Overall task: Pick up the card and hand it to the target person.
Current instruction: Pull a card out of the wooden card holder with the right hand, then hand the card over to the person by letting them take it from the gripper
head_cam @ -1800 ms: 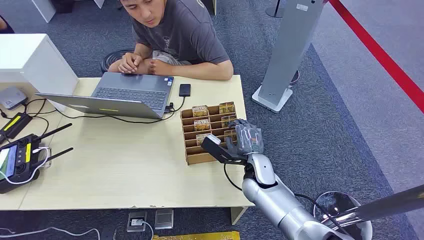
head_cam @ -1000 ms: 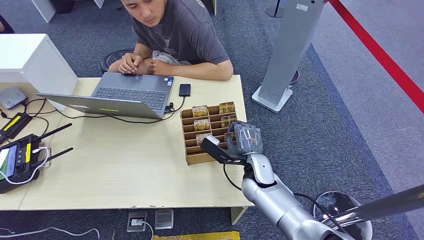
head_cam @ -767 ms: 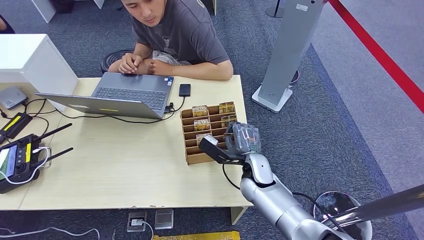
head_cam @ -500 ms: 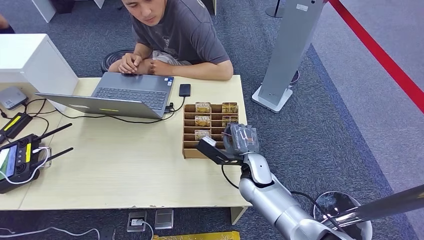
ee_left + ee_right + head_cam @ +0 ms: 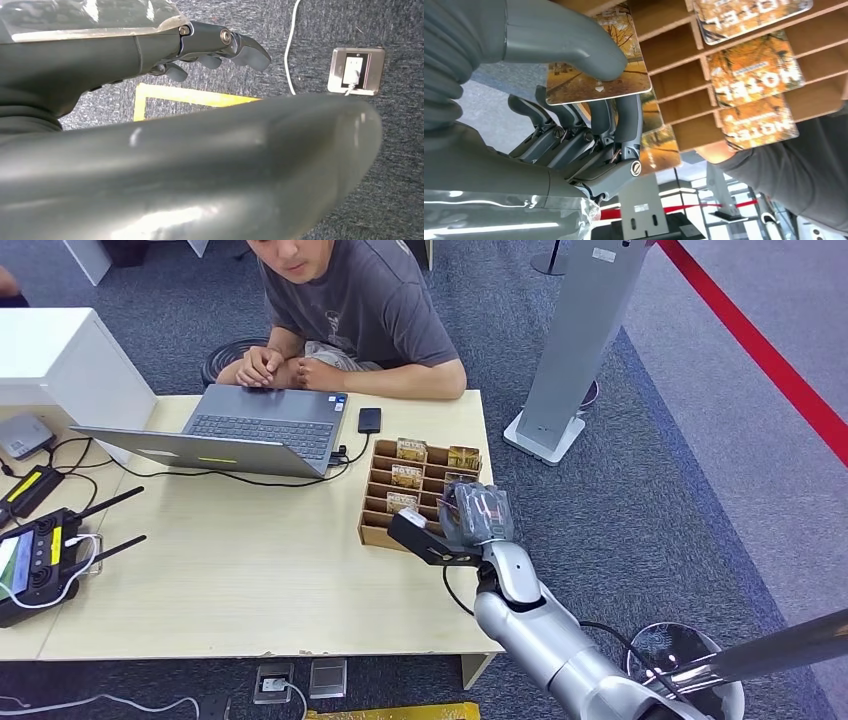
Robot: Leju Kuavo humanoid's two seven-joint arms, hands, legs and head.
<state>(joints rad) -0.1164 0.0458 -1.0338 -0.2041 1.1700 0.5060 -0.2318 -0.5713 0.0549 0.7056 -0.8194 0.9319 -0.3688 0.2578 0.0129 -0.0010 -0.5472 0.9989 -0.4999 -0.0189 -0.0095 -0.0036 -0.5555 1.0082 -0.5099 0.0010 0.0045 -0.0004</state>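
My right hand hovers at the right end of the wooden card rack on the table. In the right wrist view its thumb presses an orange autumn-print card against the fingers, right beside the rack's slots. More cards marked HOTEL stand in the other slots. The person in a grey shirt sits across the table behind the laptop. My left hand hangs over the floor, fingers loosely extended and holding nothing.
An open laptop and a black phone lie beyond the rack. A remote controller and cables sit at the table's left, by a white box. A grey stand rises right of the table.
The card rack has turned and slid slightly toward the person, with my right hand moving slightly left while pinching the card. The person has barely moved.
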